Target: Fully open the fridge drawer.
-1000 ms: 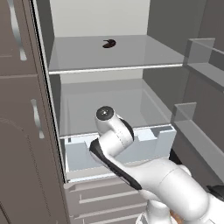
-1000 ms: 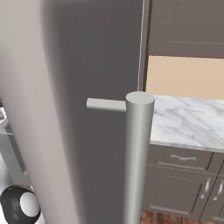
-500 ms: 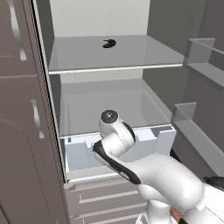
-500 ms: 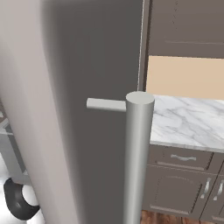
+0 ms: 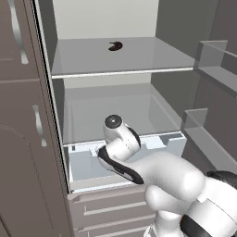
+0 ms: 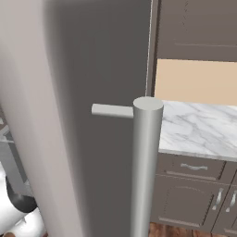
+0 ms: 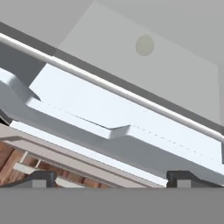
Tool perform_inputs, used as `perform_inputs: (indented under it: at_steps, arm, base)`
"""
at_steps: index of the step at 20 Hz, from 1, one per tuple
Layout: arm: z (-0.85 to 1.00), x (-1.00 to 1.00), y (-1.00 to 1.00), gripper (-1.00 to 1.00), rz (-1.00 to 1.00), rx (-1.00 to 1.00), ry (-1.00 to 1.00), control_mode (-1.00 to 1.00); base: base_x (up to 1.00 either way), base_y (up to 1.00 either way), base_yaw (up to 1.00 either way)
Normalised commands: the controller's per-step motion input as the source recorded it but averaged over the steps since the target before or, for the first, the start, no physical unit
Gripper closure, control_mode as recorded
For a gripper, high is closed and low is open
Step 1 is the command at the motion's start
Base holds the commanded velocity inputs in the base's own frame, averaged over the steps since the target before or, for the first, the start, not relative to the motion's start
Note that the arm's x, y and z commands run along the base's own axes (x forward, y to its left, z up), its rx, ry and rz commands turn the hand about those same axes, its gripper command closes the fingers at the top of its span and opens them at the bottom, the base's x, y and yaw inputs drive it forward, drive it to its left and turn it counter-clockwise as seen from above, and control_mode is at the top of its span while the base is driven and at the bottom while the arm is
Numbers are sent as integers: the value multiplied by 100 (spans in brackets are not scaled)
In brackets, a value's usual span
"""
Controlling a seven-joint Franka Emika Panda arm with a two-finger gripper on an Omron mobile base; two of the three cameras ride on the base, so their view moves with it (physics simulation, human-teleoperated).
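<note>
Just before the fridge drawer (image 7: 109,118), the gripper (image 7: 111,177) hovers with jaws spread wide, holding nothing.

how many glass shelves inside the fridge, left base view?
2. The upper glass shelf carries a small dark object; the lower glass shelf lies just above the fridge drawer. The arm may hide more.

So the fridge has two clear glass shelves. The upper glass shelf (image 5: 125,58) has one small dark thing (image 5: 115,46) sitting on it, toward the back (too small to tell what it is). The lower glass shelf (image 5: 115,111) sits just above the fridge drawer (image 5: 85,164).
</note>
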Motion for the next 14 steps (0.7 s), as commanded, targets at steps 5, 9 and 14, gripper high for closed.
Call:
perform_inputs:
  at_steps: [5,9,14]
  arm:
    - [-20,9,0,-100,-5,0,0,-100]
    - [-13,15,0,-100,-6,0,0,-100]
    - [-14,12,-5,-100,-7,0,0,-100]
  base:
    - [0,0,0]
    - [0,0,0]
    - [0,0,0]
